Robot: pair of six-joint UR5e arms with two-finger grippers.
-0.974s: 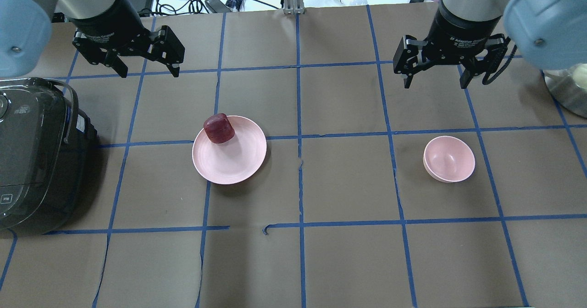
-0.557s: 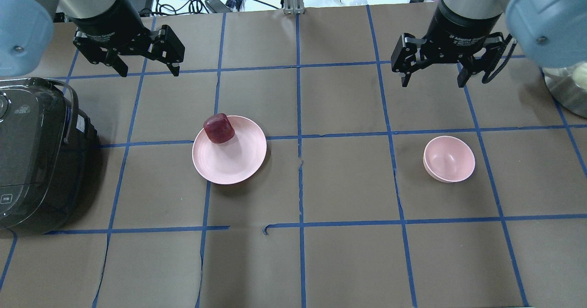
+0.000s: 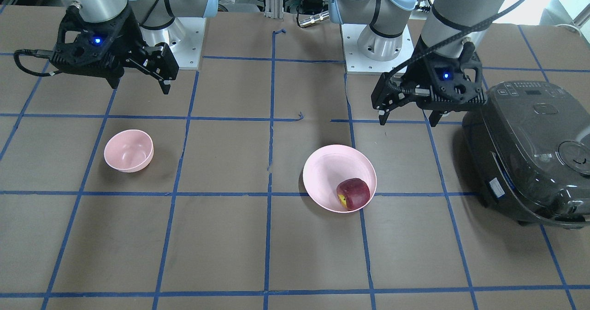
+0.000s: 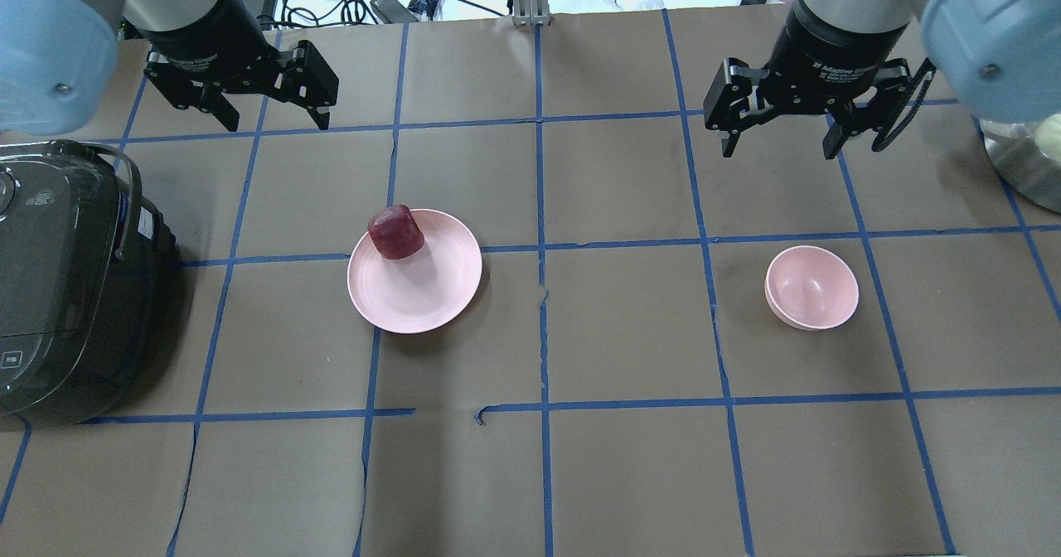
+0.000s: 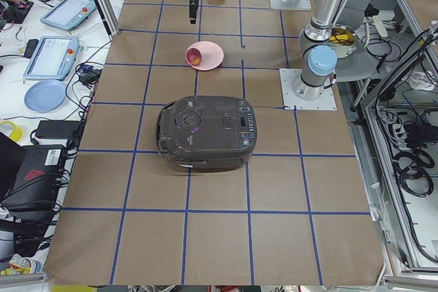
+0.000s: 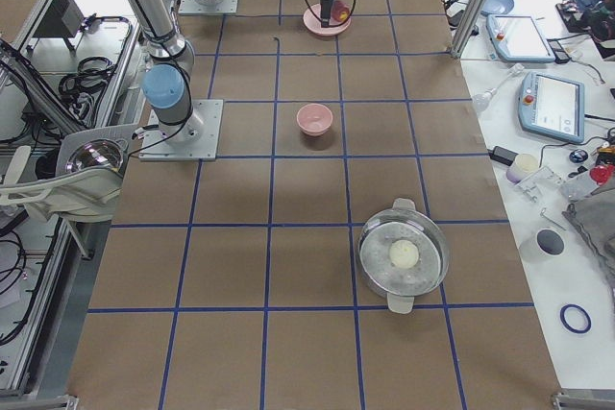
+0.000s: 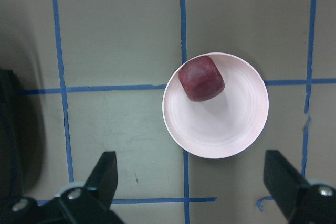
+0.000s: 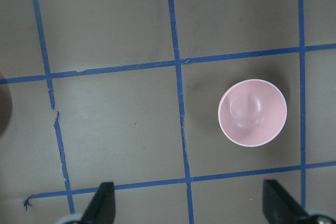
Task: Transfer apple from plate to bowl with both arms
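Observation:
The dark red apple (image 4: pixel 396 232) sits at the far left edge of the wide pink plate (image 4: pixel 423 292); its yellow patch shows in the front view (image 3: pixel 353 193). The small pink bowl (image 4: pixel 811 288) stands empty to the right. My left gripper (image 4: pixel 275 124) is open and empty, hovering above the table beyond the plate and to its left. Its wrist view looks down on the apple (image 7: pixel 201 77) and the plate (image 7: pixel 220 129). My right gripper (image 4: pixel 778 153) is open and empty, hovering beyond the bowl, which shows in its wrist view (image 8: pixel 253 113).
A dark grey rice cooker (image 4: pixel 66 275) stands at the left edge, close to the left arm. A metal pot (image 4: pixel 1024 167) with a pale round thing in it sits at the far right edge. Blue tape lines grid the brown table cover.
The left gripper has shifted a little to the right and farther back; the right one has hardly moved. Both stay open. The apple, plate and bowl have not moved.

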